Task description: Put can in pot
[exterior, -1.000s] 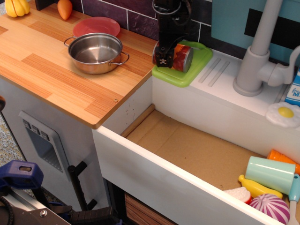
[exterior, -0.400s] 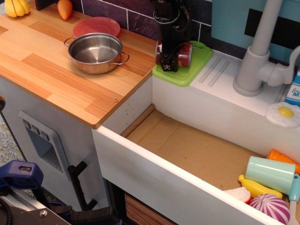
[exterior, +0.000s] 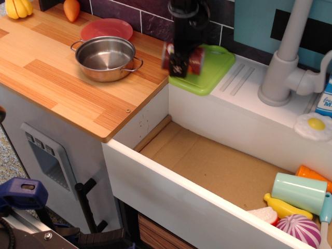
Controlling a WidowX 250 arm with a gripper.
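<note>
The black gripper, in the upper centre of the frame, is clamping the small tin can with the orange and dark-red label, carrying it on its side, blurred, above the lime-green cutting board. The can is probably light, stiff and slick, so gripping across its body suits it. The arm is hanging vertically. The shallow shiny steel pot is sitting to the left on the wooden counter.

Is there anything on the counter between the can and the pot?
Nothing visible. The gripper holds the can above the green board, and only bare wooden counter lies between it and the open, empty pot.
</note>
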